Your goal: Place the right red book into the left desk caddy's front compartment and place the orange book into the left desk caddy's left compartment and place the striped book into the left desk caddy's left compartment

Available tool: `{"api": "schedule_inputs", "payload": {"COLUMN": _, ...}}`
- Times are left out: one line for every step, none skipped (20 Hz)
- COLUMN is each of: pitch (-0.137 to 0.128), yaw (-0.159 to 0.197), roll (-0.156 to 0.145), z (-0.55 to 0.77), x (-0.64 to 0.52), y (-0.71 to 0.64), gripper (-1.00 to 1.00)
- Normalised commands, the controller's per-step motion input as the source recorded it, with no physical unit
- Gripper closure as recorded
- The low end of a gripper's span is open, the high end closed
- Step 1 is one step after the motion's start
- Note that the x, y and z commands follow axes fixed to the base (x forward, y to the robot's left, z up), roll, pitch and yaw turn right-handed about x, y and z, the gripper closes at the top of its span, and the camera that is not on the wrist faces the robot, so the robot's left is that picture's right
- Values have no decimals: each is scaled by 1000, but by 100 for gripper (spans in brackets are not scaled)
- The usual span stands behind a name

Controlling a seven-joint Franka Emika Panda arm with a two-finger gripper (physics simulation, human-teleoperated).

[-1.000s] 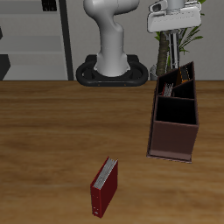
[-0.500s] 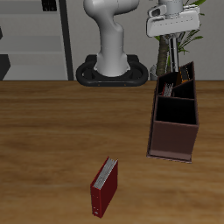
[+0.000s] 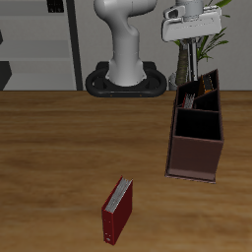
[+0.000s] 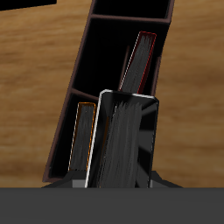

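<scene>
— What's nearest us on the table [image 3: 49,148]?

— Another red book [image 3: 116,210], standing upright near the front edge with its white pages showing. It sits well apart from everything else, and nothing is touching it.

— And past that?

— The left desk caddy [image 3: 195,138], end-on to us and running away toward the back. The two compartments nearer us look dark, and I can't see anything in them. The books are at its far end.

— Which ones?

— The orange book [image 4: 85,140] stands on edge in a narrow slot against one long wall. The right red book [image 4: 138,61] leans at a tilt in the space beside it. I can't tell from here exactly which compartment that is.

— And the arm?

— The gripper [image 3: 200,41] hangs above the caddy's far end. Its fingers are closed on the striped book [image 4: 127,136], which hangs down on edge between them. The book's lower end is over the opening, just beside the orange book. I can't tell whether it touches the rim or the books below.

— Is anything crowding it?

— The two books in there take up room under it. Farther back are the robot's base [image 3: 123,81], a leafy plant [image 3: 224,37] behind the caddy, and grey shelving [image 3: 34,44] by the wall.
</scene>
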Motion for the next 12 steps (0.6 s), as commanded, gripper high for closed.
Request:
{"api": "schedule_inputs", "payload": {"pitch": 3, "yaw": -5, "roll": 6, "z": -1, "x": 28, "y": -6, "gripper": 100}}
{"api": "schedule_inputs", "payload": {"pitch": -3, "yaw": 7, "roll": 10, "z": -7, "x": 47, "y": 22, "gripper": 100}}
{"api": "schedule_inputs", "payload": {"pitch": -14, "yaw": 29, "roll": 15, "z": -10, "x": 111, "y": 22, "gripper": 100}}
{"api": "schedule_inputs", "payload": {"pitch": 0, "yaw": 18, "roll": 12, "z": -28, "x": 70, "y": 15, "gripper": 100}}
{"api": "schedule_inputs", "payload": {"pitch": 0, "yaw": -7, "roll": 4, "z": -44, "x": 37, "y": -51, "gripper": 100}}
{"api": "schedule_inputs", "payload": {"pitch": 29, "yaw": -5, "roll": 22, "z": -100, "x": 80, "y": -21, "gripper": 100}}
{"api": "schedule_inputs", "payload": {"pitch": 22, "yaw": -7, "roll": -19, "z": -98, "x": 61, "y": -59, "gripper": 100}}
{"api": "schedule_inputs", "payload": {"pitch": 73, "yaw": -49, "roll": 63, "z": -247, "x": 285, "y": -61, "gripper": 100}}
{"api": "schedule_inputs", "payload": {"pitch": 32, "yaw": -31, "roll": 10, "z": -73, "x": -40, "y": 58, "gripper": 100}}
{"api": "schedule_inputs", "payload": {"pitch": -26, "yaw": 17, "roll": -20, "z": -21, "x": 101, "y": -11, "gripper": 100}}
{"api": "schedule_inputs", "payload": {"pitch": 45, "yaw": -48, "roll": 39, "z": -85, "x": 92, "y": 51, "gripper": 100}}
{"api": "schedule_inputs", "payload": {"pitch": -17, "yaw": -23, "roll": -15, "z": -23, "x": -78, "y": 50, "gripper": 100}}
